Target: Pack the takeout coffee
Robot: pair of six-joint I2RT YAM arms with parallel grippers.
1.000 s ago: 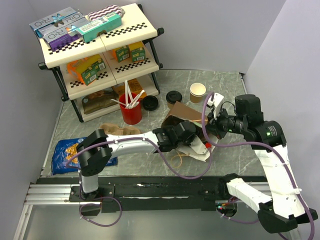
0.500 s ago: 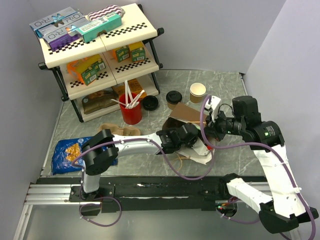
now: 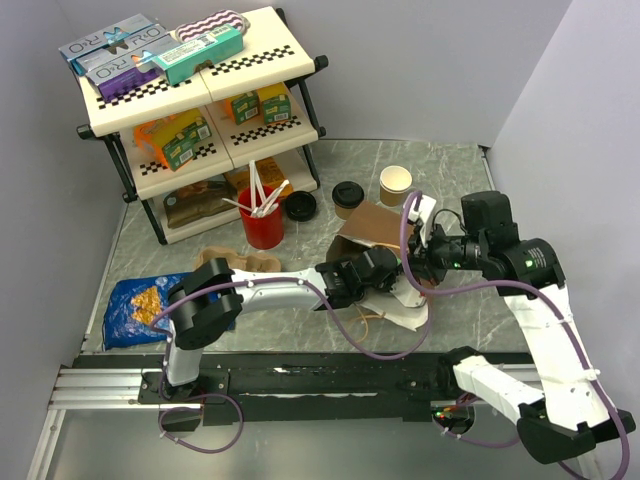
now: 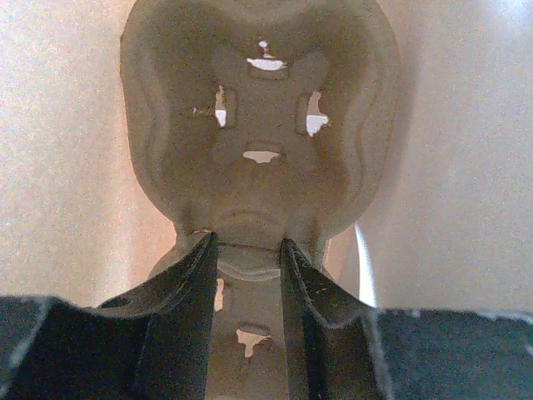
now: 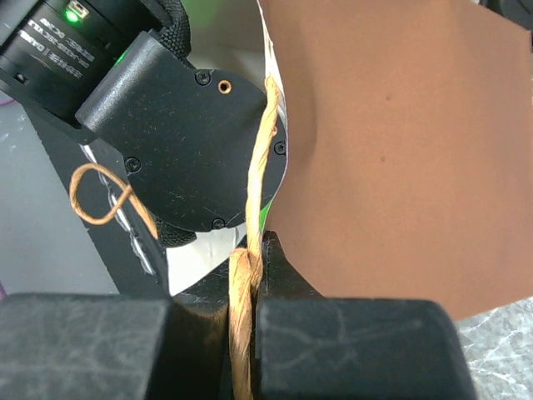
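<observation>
The takeout coffee [image 3: 347, 195], a tan cup with a black lid, stands on the table behind the brown paper bag [image 3: 375, 226]. The bag lies on its side with its white-lined mouth facing left. My left gripper [image 3: 384, 273] is inside the bag mouth, shut on the middle ridge of a grey pulp cup carrier [image 4: 258, 125]; in the left wrist view the gripper [image 4: 246, 242] has the bag's inner walls around it. My right gripper [image 3: 418, 256] is shut on the bag's twisted paper handle [image 5: 250, 275], with the brown bag wall [image 5: 391, 150] beside it.
A lidless tan cup [image 3: 395, 184] stands right of the coffee and a loose black lid [image 3: 300, 205] left of it. A red cup of white sticks [image 3: 262, 225], a stocked shelf [image 3: 190, 110], another pulp carrier [image 3: 238, 260] and a blue snack bag [image 3: 135, 305] lie to the left.
My left gripper has pushed right, deeper into the bag mouth with the carrier. My right gripper has stayed shut on the handle and shifted slightly left.
</observation>
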